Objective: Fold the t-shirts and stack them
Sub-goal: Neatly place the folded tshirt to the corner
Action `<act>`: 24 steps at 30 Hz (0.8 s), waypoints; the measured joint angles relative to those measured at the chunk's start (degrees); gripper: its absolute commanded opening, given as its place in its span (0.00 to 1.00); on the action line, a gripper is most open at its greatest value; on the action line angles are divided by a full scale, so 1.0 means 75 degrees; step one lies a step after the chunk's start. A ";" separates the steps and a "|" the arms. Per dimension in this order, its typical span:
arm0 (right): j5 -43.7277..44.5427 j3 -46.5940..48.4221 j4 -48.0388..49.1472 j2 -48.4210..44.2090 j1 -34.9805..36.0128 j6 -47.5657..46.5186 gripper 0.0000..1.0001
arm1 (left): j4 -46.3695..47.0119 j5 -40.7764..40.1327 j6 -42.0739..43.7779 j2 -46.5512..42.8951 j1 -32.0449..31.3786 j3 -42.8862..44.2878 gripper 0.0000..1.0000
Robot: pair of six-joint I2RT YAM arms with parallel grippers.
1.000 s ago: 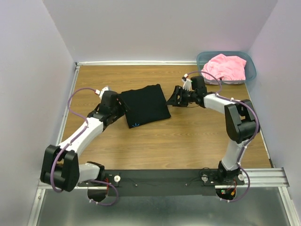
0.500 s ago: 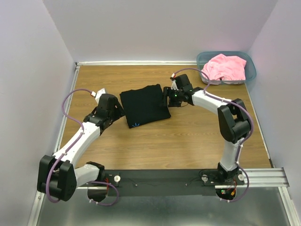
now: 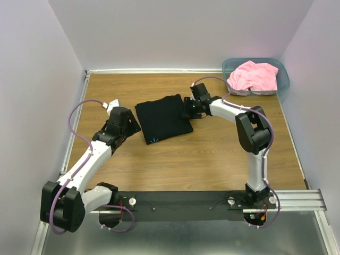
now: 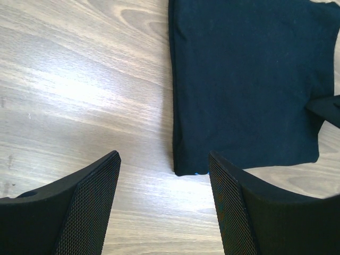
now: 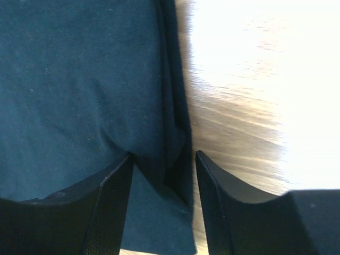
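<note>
Left claw (image 4: 163,157) released, jaws wide, well above counter (image 3: 212,154), at near-left corner of folded black t-shirt (image 3: 162,118). Right claw (image 5: 162,159) unclenched too, fingers apart and straddling the shirt's right edge; cloth puckers between them, not pinched. Black shirt lies flat mid-counter between both claws. Pink t-shirt (image 3: 255,75) sits crumpled in teal bin (image 3: 284,81), far right corner.
</note>
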 measured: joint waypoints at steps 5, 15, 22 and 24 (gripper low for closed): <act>-0.0061 0.0111 0.0047 0.0152 0.0111 0.0061 0.41 | 0.0067 0.0003 0.0131 0.0012 0.0000 -0.0085 0.74; -0.0099 0.0090 0.0070 0.0189 0.0119 0.0466 0.06 | 0.0420 0.0044 0.0198 0.0577 0.0000 -0.0134 0.74; -0.0099 -0.0082 0.0204 0.0125 0.0122 0.0819 0.02 | 0.0831 0.0274 0.0149 0.1912 -0.0003 -0.0047 0.71; -0.0102 -0.0189 0.0271 0.0070 0.0122 0.0930 0.02 | 0.0866 0.0332 0.0093 0.2323 -0.0003 0.0076 0.69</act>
